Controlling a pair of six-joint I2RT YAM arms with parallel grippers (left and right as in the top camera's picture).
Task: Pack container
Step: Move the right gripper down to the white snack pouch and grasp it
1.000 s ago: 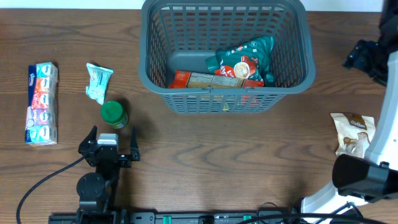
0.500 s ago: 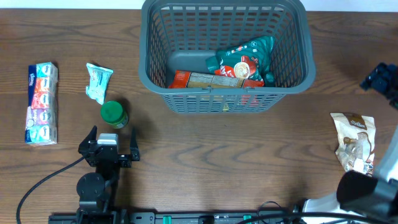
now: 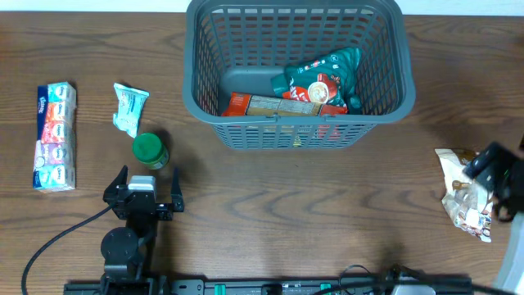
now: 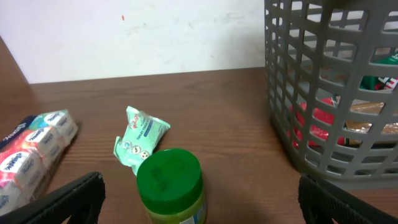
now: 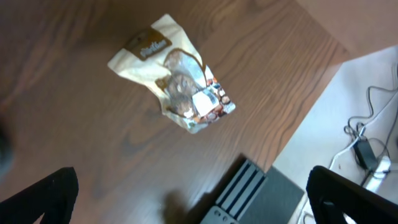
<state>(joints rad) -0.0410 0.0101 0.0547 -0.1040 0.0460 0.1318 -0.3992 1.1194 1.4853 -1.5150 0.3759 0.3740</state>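
Note:
The grey lattice basket [image 3: 299,120] stands at the back centre and holds a teal snack bag [image 3: 321,72] and a flat red and brown box [image 3: 274,105]. It also shows at the right of the left wrist view [image 4: 323,93]. My left gripper [image 3: 146,187] is open and empty, just in front of a green-lidded jar [image 3: 150,150], which stands between the fingers' line in the left wrist view [image 4: 171,186]. My right gripper [image 3: 499,176] is open and empty, above a beige snack bag [image 3: 460,190] at the right edge. That bag lies flat in the right wrist view [image 5: 174,90].
A small teal packet [image 3: 129,108] lies behind the jar. A multi-pack of tissues [image 3: 55,135] lies at the far left. The table's front edge, a black rail and cables [image 5: 367,155] show beside the snack bag.
My right arm has moved from the far right beside the basket down towards the front, and now hangs over the beige snack bag. The left arm and all items have not moved.

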